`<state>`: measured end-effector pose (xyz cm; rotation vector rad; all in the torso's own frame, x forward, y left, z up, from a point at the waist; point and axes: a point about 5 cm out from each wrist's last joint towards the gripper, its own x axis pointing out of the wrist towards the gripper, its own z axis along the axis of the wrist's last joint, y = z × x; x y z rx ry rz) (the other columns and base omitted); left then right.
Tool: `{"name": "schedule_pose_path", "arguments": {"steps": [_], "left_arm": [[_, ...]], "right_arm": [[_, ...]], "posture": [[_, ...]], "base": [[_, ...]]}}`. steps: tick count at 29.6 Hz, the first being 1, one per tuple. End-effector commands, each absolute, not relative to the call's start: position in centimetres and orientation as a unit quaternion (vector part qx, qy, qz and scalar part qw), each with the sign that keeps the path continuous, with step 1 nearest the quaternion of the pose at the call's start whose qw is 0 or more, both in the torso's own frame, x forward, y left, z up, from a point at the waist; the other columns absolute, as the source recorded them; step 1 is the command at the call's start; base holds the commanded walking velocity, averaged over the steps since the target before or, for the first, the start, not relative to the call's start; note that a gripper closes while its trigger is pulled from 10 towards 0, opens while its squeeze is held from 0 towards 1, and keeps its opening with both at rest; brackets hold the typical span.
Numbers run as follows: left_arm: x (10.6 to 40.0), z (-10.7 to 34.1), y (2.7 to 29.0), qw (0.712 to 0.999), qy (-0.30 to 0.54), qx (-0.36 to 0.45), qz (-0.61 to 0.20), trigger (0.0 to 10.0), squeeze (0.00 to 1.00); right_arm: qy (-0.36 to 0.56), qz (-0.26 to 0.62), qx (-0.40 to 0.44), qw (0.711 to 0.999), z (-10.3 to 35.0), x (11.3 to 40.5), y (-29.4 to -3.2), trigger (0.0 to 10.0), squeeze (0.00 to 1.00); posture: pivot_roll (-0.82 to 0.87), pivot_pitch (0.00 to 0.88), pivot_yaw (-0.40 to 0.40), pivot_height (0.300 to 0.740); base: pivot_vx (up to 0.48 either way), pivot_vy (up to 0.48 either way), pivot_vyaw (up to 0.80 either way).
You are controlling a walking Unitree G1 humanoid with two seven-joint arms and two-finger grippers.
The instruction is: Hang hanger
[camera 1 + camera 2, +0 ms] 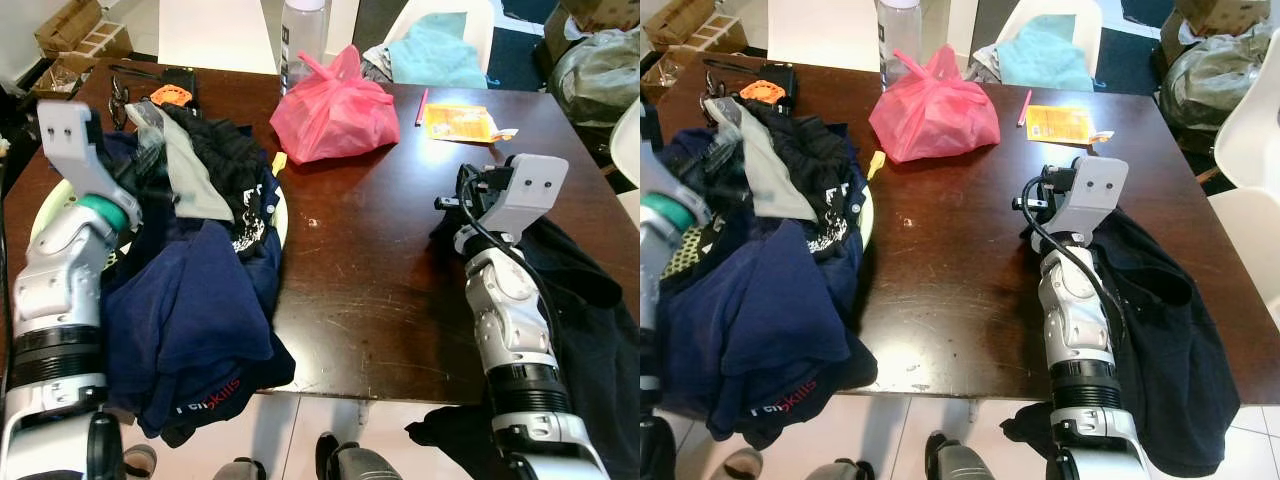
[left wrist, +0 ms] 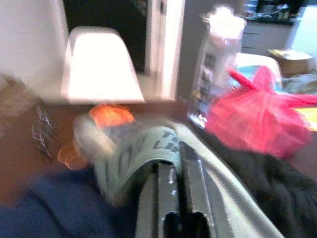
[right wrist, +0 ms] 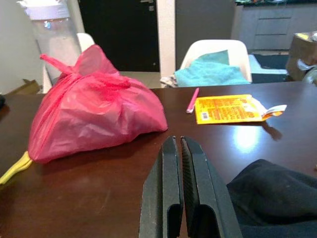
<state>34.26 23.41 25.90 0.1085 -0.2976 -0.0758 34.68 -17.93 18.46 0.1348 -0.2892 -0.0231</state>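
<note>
in the left eye view a heap of clothes (image 1: 190, 270) is seen piled over a pale basket (image 1: 281, 222) at the left of the dark table (image 1: 380, 290), navy and black garments with a grey-green one (image 1: 190, 175) on top; a yellow tip (image 1: 279, 160) pokes out at the heap's edge, and whether it belongs to the hanger cannot be told, since no hanger can be made out among the cloth. if one is buried there, it would be judged light and stiff, likely to snag in soft fabric, and best taken at its neck or bar once freed. the left gripper (image 1: 150, 125) is moving above the top of the pile. in the right eye view the right gripper (image 1: 1032, 203) is held low over bare table beside a black garment (image 1: 1160, 320), well apart from the pink bag (image 1: 933, 113). in the left wrist view (badly blurred) the left fingers (image 2: 168, 193) are pressed together with the grey-green cloth draped around them; whether any fold is actually pinched cannot be told. in the right wrist view the right fingers (image 3: 171, 198) are seen closed flat against each other, nothing between them, pointing toward the pink bag and an orange packet (image 3: 225, 108).
</note>
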Motion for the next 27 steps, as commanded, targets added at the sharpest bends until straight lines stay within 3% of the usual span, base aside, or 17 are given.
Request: {"name": "schedule_pose_path", "arguments": {"steps": [1, 2, 4, 5, 6, 7, 8, 11, 12, 13, 16, 21, 23, 24, 25, 26, 27], "left_arm": [[33.8, 26.6, 22.7, 0.980, -0.176, 0.095, -0.024, 0.0, 0.00], [33.3, 27.6, 21.5, 0.966, -0.207, 0.156, -0.025, 0.2, 0.00], [33.3, 27.6, 21.5, 0.966, -0.207, 0.156, -0.025, 0.2, 0.00], [32.5, 29.8, 19.9, 0.935, -0.270, 0.228, -0.026, 10.0, 0.00], [32.5, 29.8, 19.9, 0.935, -0.270, 0.228, -0.026, 10.0, 0.00], [31.3, 32.2, 18.3, 0.887, -0.346, 0.306, -0.013, 10.0, 0.00], [31.3, 32.2, 18.3, 0.887, -0.346, 0.306, -0.013, 10.0, 0.00], [28.8, 36.9, 16.0, 0.760, -0.497, 0.414, 0.061, 10.0, 0.00], [28.8, 36.9, 16.0, 0.760, -0.497, 0.414, 0.061, 10.0, 0.00], [28.3, 37.7, 15.5, 0.738, -0.524, 0.419, 0.069, 10.0, 0.00], [29.2, 36.7, 13.8, 0.754, -0.484, 0.443, -0.039, 10.0, 0.00], [27.9, 38.9, 13.3, 0.739, -0.539, 0.405, -0.015, 10.0, 0.00], [27.5, 40.2, 13.1, 0.753, -0.554, 0.355, -0.016, 10.0, 0.00], [28.1, 40.7, 14.0, 0.810, -0.524, 0.264, -0.014, 10.0, 0.00], [28.1, 40.7, 14.0, 0.810, -0.524, 0.264, -0.014, 10.0, 0.00], [29.0, 40.4, 14.4, 0.854, -0.476, 0.208, -0.037, 10.0, 0.00], [28.9, 40.5, 14.8, 0.838, -0.483, 0.255, -0.006, 10.0, 0.00]], "right_arm": [[-0.137, -0.019, 0.068, 0.988, 18.0, 34.5, -18.2, 10.0, 0.00], [-0.136, -0.017, 0.070, 0.988, 18.0, 34.6, -18.0, 10.0, 0.00], [-0.136, -0.017, 0.070, 0.988, 18.0, 34.6, -18.0, 10.0, 0.00], [-0.136, -0.017, 0.071, 0.988, 18.0, 34.6, -18.0, 10.0, 0.00], [-0.136, -0.017, 0.071, 0.988, 18.0, 34.6, -18.0, 10.0, 0.00], [-0.136, -0.017, 0.073, 0.988, 18.0, 34.7, -17.9, 10.0, 0.00], [-0.136, -0.017, 0.073, 0.988, 18.0, 34.7, -17.9, 10.0, 0.00], [-0.135, -0.022, 0.078, 0.987, 17.8, 34.7, -17.9, 10.0, 0.00], [-0.135, -0.022, 0.078, 0.987, 17.8, 34.7, -17.9, 10.0, 0.00], [-0.135, -0.023, 0.079, 0.987, 17.7, 34.6, -17.9, 10.0, 0.00], [-0.133, -0.026, 0.081, 0.987, 17.5, 34.6, -18.0, 10.0, 0.00], [-0.132, -0.027, 0.082, 0.987, 17.4, 34.6, -18.0, 10.0, 0.00], [-0.131, -0.027, 0.083, 0.988, 17.4, 34.6, -17.8, 10.0, 0.00], [-0.131, -0.027, 0.083, 0.988, 17.4, 34.6, -17.8, 10.0, 0.00], [-0.131, -0.027, 0.083, 0.988, 17.4, 34.6, -17.8, 10.0, 0.00], [-0.132, -0.027, 0.083, 0.987, 17.4, 34.6, -17.8, 10.0, 0.00], [-0.133, -0.028, 0.083, 0.987, 17.4, 34.6, -17.9, 10.0, 0.00]], "posture": [[0.02, 0.080, -0.026, 0.740], [0.02, 0.080, -0.024, 0.740], [0.02, 0.080, -0.024, 0.740], [0.03, 0.078, -0.022, 0.740], [0.03, 0.078, -0.022, 0.740], [0.03, 0.075, -0.018, 0.740], [0.03, 0.075, -0.018, 0.740], [0.03, 0.072, -0.005, 0.740], [0.03, 0.072, -0.005, 0.740], [0.04, 0.071, -0.005, 0.740], [0.04, 0.068, -0.004, 0.740], [0.05, 0.066, -0.003, 0.740], [0.05, 0.068, 0.004, 0.740], [0.04, 0.065, 0.008, 0.740], [0.04, 0.065, 0.008, 0.740], [0.05, 0.065, 0.008, 0.740], [0.05, 0.068, 0.009, 0.740]], "base": [[0.000, 0.000, 0.00], [0.000, 0.000, 0.00], [0.000, 0.000, 0.00], [0.000, 0.000, 0.00], [0.000, 0.000, 0.00], [0.000, 0.000, 0.00], [0.000, 0.000, 0.00], [0.000, 0.000, 0.00], [0.000, 0.000, 0.00], [0.000, 0.000, 0.00], [0.000, 0.000, 0.00], [0.000, 0.000, 0.00], [0.000, 0.000, 0.00], [0.000, 0.000, 0.00], [0.000, 0.000, 0.00], [0.000, 0.000, 0.00], [0.000, 0.000, 0.00]]}}
